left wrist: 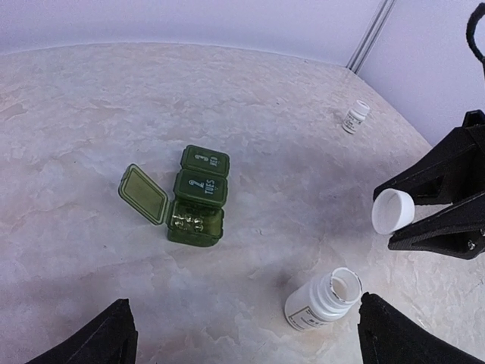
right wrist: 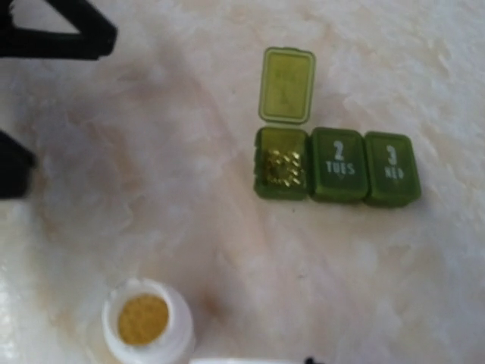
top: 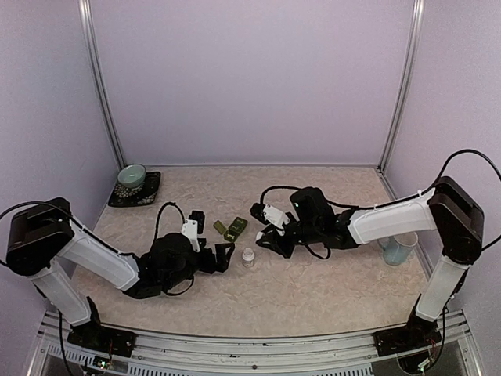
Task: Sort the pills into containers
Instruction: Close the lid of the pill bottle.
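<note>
Two bottles, three containers, one cap

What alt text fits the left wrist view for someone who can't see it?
A dark green three-compartment pill organizer lies on the marbled table, nearest lid open over pills, other two shut. Nearer, an uncapped white bottle sits; at right, the right gripper holds a white cap in its jaws.

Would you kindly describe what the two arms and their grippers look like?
The left arm and right arm have white shells with black joints and bases. Loose black cables loop along them. The left gripper and right gripper are black, with tapering fingers.
</note>
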